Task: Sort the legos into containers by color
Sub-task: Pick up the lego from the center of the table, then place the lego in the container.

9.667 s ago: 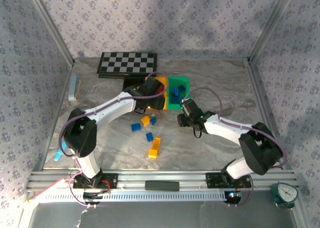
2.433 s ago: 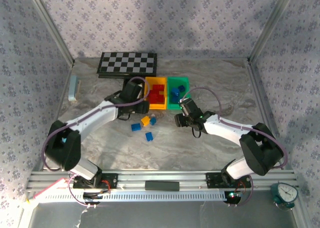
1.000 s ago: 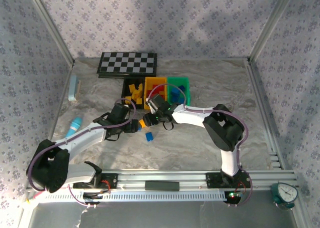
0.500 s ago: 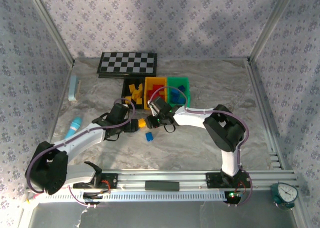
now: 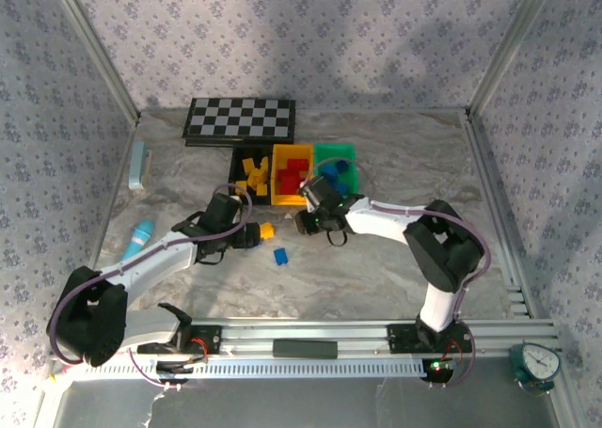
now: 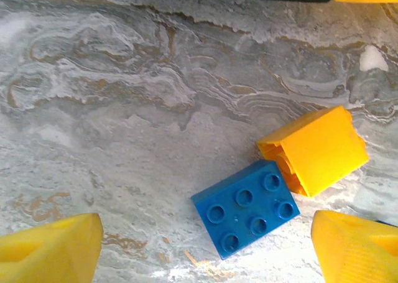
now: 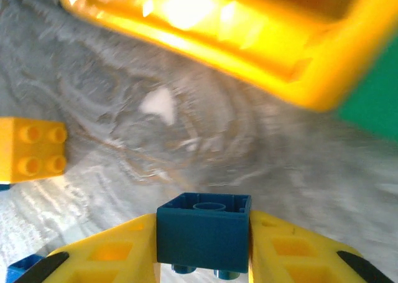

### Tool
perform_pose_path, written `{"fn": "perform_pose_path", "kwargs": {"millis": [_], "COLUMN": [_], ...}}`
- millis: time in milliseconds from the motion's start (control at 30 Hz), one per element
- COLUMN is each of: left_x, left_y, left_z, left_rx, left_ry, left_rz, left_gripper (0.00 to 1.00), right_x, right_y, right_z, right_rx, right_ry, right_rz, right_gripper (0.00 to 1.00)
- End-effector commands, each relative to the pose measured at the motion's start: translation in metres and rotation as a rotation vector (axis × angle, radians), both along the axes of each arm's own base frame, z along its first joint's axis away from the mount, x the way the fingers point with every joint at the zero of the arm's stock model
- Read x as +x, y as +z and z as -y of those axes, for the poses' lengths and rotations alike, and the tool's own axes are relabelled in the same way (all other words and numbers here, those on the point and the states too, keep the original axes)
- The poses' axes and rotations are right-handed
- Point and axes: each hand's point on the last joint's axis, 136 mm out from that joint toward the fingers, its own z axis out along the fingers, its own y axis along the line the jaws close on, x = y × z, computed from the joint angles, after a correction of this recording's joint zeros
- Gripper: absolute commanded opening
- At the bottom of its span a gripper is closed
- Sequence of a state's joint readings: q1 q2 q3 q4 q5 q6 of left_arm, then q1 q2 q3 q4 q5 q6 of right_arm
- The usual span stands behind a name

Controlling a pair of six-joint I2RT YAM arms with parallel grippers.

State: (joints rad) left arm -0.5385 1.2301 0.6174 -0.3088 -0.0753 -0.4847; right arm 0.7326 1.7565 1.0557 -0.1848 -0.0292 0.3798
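Top external: the table is lying bare across its right half, leaving wide room up to the metal rail on the right edge. The left side is tighter, with a pale blue piece sitting by the left wall and a cyan tube lying nearer. A checkerboard is lying at the far edge. Three bins are standing side by side, touching, just in front of it. The black bin is holding yellow bricks, the yellow bin red bricks, and the green bin blue bricks.

The right claw is hanging just in front of the yellow bin, clamping a dark blue brick between both fingers. The left claw is gaping wide, low over the table. Its fingers are standing either side of a loose blue brick without touching it. That brick is touching a yellow brick. One more blue brick is lying alone on the near side.
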Motion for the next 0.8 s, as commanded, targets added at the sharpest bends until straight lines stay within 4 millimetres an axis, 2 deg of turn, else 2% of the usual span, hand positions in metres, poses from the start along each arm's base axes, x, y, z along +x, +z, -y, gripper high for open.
{"fn": "perform_pose_path", "kwargs": {"millis": [0, 67, 167, 367, 467, 533, 633, 767], "left_x": [-0.011, -0.017, -0.025, -0.026, -0.024, -0.022, -0.020, -0.015], "left_y": [-0.004, -0.008, -0.014, -0.014, -0.014, -0.014, -0.016, -0.017], "left_z": [0.009, 0.012, 0.010, 0.008, 0.008, 0.009, 0.008, 0.002], "left_rx": [-0.062, -0.072, -0.063, -0.057, -0.044, -0.038, -0.022, 0.016], "left_ry": [-0.027, -0.043, -0.044, -0.030, -0.027, -0.030, -0.020, 0.004], "left_rz": [-0.035, -0.053, -0.066, -0.065, -0.069, -0.075, -0.078, -0.073], "left_gripper": [0.85, 0.84, 0.84, 0.84, 0.84, 0.84, 0.84, 0.83], "right_x": [0.026, 0.041, 0.061, 0.085, 0.085, 0.085, 0.070, 0.026], "right_y": [0.031, 0.042, 0.049, 0.047, 0.042, 0.047, 0.055, 0.062], "right_z": [0.041, 0.063, 0.084, 0.076, 0.076, 0.075, 0.069, 0.042], "right_rx": [-0.032, -0.040, -0.051, -0.041, -0.045, -0.034, -0.015, -0.018], "right_ry": [-0.119, -0.190, -0.263, -0.257, -0.260, -0.262, -0.239, -0.122], "right_rz": [0.085, 0.114, 0.132, 0.131, 0.121, 0.130, 0.132, 0.125], "right_gripper": [0.35, 0.36, 0.39, 0.50, 0.56, 0.58, 0.58, 0.57]}}
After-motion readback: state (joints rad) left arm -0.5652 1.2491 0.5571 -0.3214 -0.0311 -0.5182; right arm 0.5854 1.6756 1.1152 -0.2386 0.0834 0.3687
